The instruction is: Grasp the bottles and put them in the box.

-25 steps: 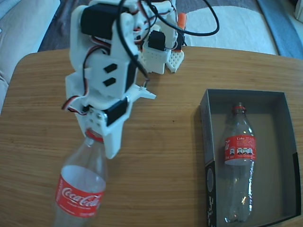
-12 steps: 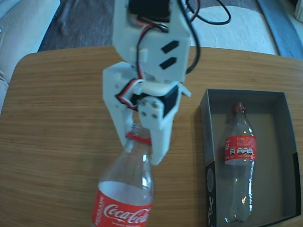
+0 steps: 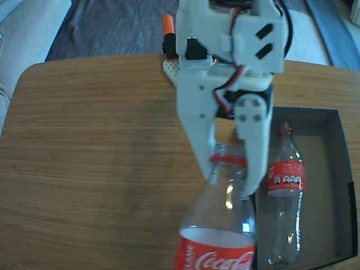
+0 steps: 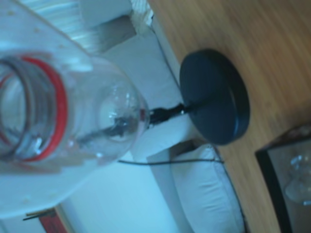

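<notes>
My gripper (image 3: 229, 184) is shut on the red-ringed neck of a clear Coca-Cola bottle (image 3: 220, 228). The bottle hangs lifted above the table, and its body covers the left wall of the box in the fixed view. The dark grey box (image 3: 329, 114) stands at the right of the table. A second bottle (image 3: 284, 191) lies lengthwise inside it, neck pointing away. The wrist view shows the held bottle's open mouth and red ring (image 4: 53, 104) very close at the left. The box corner (image 4: 273, 180) shows at the lower right of that view.
The wooden table (image 3: 95, 140) stretches bare to the left of the arm. An orange-tipped part of the arm's base (image 3: 168, 27) sits at the back edge. A black round stand base (image 4: 216, 94) rests on the table in the wrist view, with white cushions (image 4: 204, 194) beyond.
The arm has swung to the right with the bottle in its grip, from the table's left side to the box's left edge. The bottle in the box has not moved.
</notes>
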You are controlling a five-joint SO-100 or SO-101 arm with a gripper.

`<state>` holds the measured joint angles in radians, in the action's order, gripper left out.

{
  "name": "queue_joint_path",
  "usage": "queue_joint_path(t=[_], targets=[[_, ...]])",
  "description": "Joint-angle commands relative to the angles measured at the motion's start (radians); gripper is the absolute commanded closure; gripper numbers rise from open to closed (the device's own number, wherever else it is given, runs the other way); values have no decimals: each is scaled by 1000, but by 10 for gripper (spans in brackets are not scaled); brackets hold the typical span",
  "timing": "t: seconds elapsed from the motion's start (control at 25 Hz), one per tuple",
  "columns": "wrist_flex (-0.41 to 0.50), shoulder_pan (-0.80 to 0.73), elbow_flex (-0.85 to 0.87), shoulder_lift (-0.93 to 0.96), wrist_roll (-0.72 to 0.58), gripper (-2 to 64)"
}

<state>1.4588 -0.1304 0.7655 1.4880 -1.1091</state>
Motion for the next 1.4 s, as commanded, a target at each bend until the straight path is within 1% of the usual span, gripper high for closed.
queue_joint_path(t=[0.0,0.24,0.56,0.8,0.96,1.16,1.24,1.36], targets=[[-5,-49,-74,64,9,617],[-5,-176,-86,64,18,617],[-18,-426,-71,48,213,617],[-9,-589,-69,43,342,618],[-5,-653,-60,43,411,618],[-5,-727,49,61,477,618],[-12,-733,77,61,522,618],[-18,-755,129,61,552,618]])
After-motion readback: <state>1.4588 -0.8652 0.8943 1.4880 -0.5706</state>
